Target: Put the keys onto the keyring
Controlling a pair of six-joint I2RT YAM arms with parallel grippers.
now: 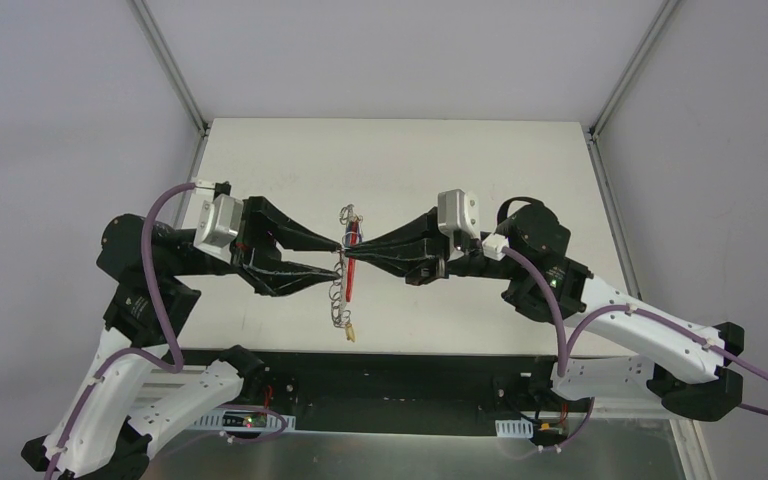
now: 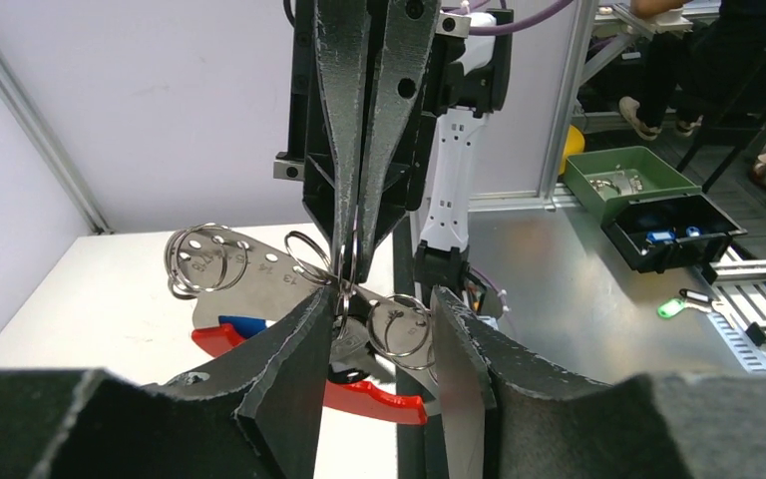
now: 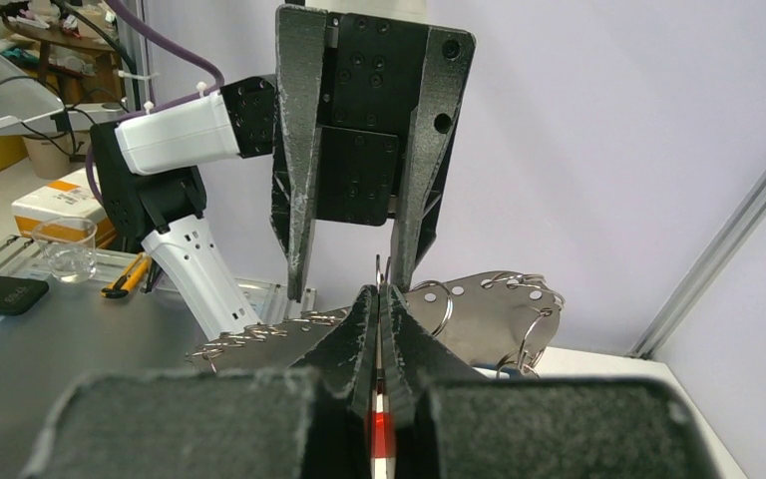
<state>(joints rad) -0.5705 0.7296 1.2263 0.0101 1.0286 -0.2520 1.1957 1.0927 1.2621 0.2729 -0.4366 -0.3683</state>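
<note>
The keyring point(image 1: 343, 290) hangs between my two grippers above the table: silver wire rings, a red strap point(image 1: 351, 268) and a yellowish tag point(image 1: 350, 335) at its near end. My right gripper point(image 1: 354, 245) is shut on one thin silver ring, which shows edge-on at its tips in the right wrist view point(image 3: 379, 297). My left gripper point(image 1: 339, 257) is open, and its fingers point(image 2: 294, 344) straddle several rings point(image 2: 404, 329) and a silver metal plate. A blue key head point(image 2: 244, 326) lies by the red strap point(image 2: 379, 401). A black head shows just below the plate, partly hidden.
The white table point(image 1: 410, 160) has metal rails along its left and right edges. Off the table, the left wrist view shows a green bin point(image 2: 638, 175), a black box point(image 2: 673, 230) and a green tag point(image 2: 670, 307). A glass beaker point(image 3: 65, 249) stands on the metal bench.
</note>
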